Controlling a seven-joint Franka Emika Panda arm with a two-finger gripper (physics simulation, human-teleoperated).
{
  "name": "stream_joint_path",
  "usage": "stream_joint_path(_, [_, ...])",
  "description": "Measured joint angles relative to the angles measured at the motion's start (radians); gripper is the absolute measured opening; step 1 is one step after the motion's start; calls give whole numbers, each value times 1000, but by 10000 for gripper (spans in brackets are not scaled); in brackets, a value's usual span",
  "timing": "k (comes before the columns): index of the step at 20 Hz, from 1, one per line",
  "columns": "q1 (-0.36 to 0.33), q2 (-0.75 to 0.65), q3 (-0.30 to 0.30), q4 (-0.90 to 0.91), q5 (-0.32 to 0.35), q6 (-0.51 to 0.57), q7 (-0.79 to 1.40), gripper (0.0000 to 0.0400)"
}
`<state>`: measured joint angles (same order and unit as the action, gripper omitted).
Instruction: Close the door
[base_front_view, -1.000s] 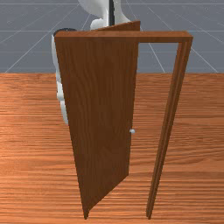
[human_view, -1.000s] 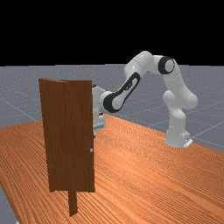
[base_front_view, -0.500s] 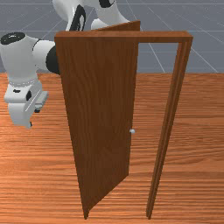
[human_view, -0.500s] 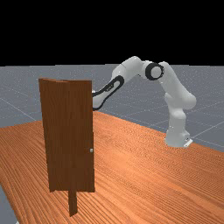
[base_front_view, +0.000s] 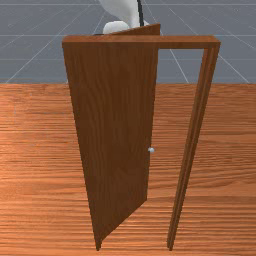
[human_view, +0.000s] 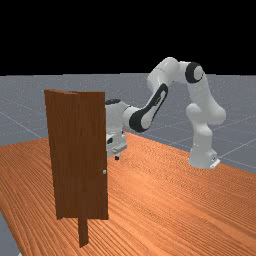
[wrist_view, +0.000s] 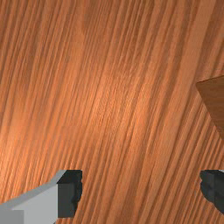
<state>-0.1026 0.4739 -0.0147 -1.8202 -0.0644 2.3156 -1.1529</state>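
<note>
The brown door (base_front_view: 117, 125) stands swung away from its frame (base_front_view: 187, 150), hinged at the front view's left post, its free edge toward the arm. A small pale knob (base_front_view: 151, 150) sits near that free edge. In the far view my gripper (human_view: 117, 157) hangs just right of the door (human_view: 77, 155) and its knob (human_view: 104, 172), higher than the knob and partly hidden by the panel. In the wrist view the gripper (wrist_view: 141, 192) has its two dark fingertips wide apart with bare wood between them. A corner of brown panel (wrist_view: 214, 103) shows beyond one finger.
The frame's top beam (base_front_view: 140, 42) spans the two posts. The orange-brown table (human_view: 165, 200) stretches from the door to the arm's base (human_view: 202, 157) at the far view's right.
The arm swung out past the door at the front view's left, then drew back behind it. In the far view the hand now stands farther right of the panel. The door has not moved.
</note>
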Motion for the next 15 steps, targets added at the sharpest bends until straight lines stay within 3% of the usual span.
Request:
stream_joint_path(1, [57, 47, -36, 100, 15, -149, 231, 400])
stream_joint_path(2, [65, 52, -32, 111, 15, -165, 237, 400])
stream_joint_path(5, [72, 63, -32, 112, 22, -82, 266, 400])
stream_joint_path(7, [81, 251, -47, 443, 49, -229, 384, 400])
stream_joint_path(8, [69, 250, -27, 430, 28, -213, 258, 400])
stream_joint_path(11, [69, 250, -27, 430, 29, -213, 258, 400])
stream_joint_path(14, [55, 506, -15, 888, 20, -436, 160, 400])
stream_joint_path(15, [58, 509, 4, 882, -1, -426, 64, 400])
